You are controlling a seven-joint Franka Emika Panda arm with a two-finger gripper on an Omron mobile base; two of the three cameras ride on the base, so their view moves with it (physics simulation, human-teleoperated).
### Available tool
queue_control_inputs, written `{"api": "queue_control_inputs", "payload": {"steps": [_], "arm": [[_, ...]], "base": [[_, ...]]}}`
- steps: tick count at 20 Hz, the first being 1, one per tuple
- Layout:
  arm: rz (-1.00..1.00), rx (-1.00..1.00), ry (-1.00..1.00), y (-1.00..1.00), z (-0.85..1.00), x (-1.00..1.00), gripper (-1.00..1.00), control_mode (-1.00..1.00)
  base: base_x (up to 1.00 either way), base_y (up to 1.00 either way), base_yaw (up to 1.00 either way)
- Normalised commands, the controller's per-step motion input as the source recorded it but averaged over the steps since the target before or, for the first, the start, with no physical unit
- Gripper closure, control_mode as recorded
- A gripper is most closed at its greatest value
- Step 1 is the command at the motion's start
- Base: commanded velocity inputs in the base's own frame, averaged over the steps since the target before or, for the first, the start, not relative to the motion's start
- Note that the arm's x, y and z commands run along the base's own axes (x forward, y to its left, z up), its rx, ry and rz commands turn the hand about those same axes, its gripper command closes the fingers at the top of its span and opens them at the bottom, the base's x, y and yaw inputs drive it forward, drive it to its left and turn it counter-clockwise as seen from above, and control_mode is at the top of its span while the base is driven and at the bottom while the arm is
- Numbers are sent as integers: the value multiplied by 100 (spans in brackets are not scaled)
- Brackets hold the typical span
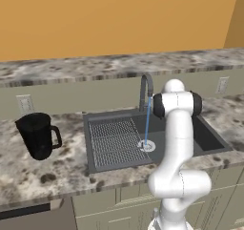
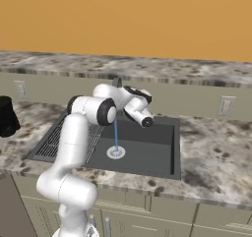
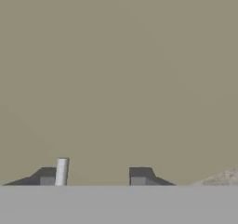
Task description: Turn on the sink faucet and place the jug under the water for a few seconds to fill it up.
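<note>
The water is running: a thin blue stream drops from the sink faucet onto the round drain in the sink, so the first part of the task looks done. The filling is not: the jug stands upright on the surface to the left of the sink, near the back wall and well apart from the stream, with nothing holding it. In the right base view it shows as a dark shape at the left edge. What is left, by my reading, is to reach over, grasp the jug, and carry it under the flow for a few seconds. The arm rises in front of the sink, bends at the elbow and stretches its hand toward the back of the basin beside the faucet. The fingers stand apart with nothing between them, facing the plain wall; a short pale rod sits just by one finger, and I cannot tell what it is.
</note>
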Motion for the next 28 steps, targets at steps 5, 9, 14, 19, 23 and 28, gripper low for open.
{"api": "queue_control_inputs", "payload": {"steps": [5,9,14,19,23,28], "arm": [[-7,0,-7,-48,7,-58,-100,-100],[-10,0,-7,-68,37,-75,-100,-100],[-8,-1,-3,-60,68,-74,-100,-100],[-1,-12,-1,-28,100,-77,-100,-100],[0,-19,-6,-11,100,-89,-100,-100],[0,-21,-13,14,98,-99,-100,-100]], "base": [[0,0,0],[0,0,0],[0,0,0],[0,0,0],[0,0,0],[0,0,0]]}}
